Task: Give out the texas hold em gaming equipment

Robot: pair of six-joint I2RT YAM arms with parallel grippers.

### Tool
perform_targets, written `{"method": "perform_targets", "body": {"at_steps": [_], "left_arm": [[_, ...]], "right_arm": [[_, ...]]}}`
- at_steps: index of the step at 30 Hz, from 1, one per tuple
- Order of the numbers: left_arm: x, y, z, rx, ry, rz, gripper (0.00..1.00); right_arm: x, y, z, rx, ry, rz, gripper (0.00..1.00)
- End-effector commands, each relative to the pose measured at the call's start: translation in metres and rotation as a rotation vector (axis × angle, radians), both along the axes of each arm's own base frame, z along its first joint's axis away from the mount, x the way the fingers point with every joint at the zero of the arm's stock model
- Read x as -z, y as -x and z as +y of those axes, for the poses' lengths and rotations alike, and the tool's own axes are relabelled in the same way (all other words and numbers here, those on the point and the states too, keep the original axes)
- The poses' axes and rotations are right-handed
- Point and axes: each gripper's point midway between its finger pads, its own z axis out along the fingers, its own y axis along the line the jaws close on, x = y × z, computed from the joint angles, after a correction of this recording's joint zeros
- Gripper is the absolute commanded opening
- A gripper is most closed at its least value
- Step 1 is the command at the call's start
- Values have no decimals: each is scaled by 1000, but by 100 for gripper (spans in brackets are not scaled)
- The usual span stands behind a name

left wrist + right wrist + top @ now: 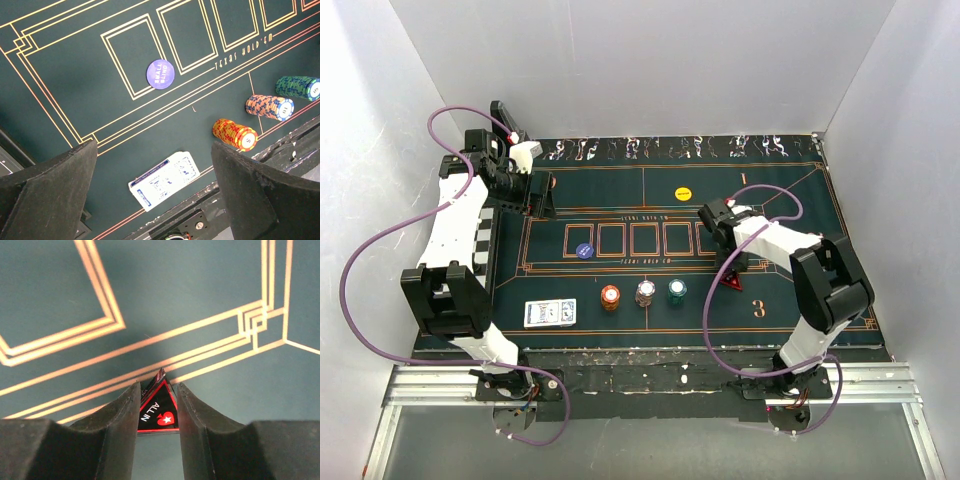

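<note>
Our left gripper (152, 146) hangs spread wide and empty over the left end of the mat (790, 190). At the right, our right gripper (157, 386) pinches the red marker (159, 415), upright. We judge the set-down under way; next comes letting go and moving away.

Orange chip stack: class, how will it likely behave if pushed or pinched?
The orange chip stack appears to be separate chips piled up, so a high push probably shears it. Its rounded sides may slip from a pinch.
</note>
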Motion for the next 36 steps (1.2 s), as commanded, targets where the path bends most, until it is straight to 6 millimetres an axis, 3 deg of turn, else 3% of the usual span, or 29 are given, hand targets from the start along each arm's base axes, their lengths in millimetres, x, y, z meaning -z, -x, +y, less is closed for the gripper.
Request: {"method": "perform_targets", "body": {"at_steps": [1, 8, 11, 13, 15, 18, 20, 23, 26, 29, 32, 36], "left_arm": [[-25, -1, 2, 12, -17, -83, 98], [-24, 0, 2, 25, -21, -87, 98], [-24, 0, 1, 28, -17, -92, 98], [-21, 0, 0, 29, -10, -85, 98], [-19, 0, -1, 28, -1, -78, 98], [-16, 2, -4, 29, 13, -70, 98], [-16, 3, -5, 34, 26, -69, 98], [-16, 4, -8, 38, 36, -72, 98], [-14, 4, -9, 36, 43, -67, 98], [-13, 3, -7, 24, 38, -65, 98], [-10, 4, -6, 6, 36, -65, 98], [-8, 6, -5, -16, 30, -61, 98]], "right_arm": [[-11, 33, -37, 114, 89, 63, 43], [-25, 47, -60, 213, 53, 21, 53], [-37, 44, -56, 192, 24, -6, 55], [-57, 31, -44, 146, 1, -63, 57], [-86, 14, -14, 36, -57, -141, 62], [-129, -2, 53, -202, -179, -230, 70], [-155, -1, 109, -414, -258, -263, 78], [-173, 20, 178, -710, -339, -231, 84], [-178, 48, 233, -953, -395, -189, 86], [-170, 76, 272, -1115, -426, -132, 87], [-158, 95, 295, -1201, -437, -80, 88], [-139, 110, 311, -1253, -476, -17, 89]]}}
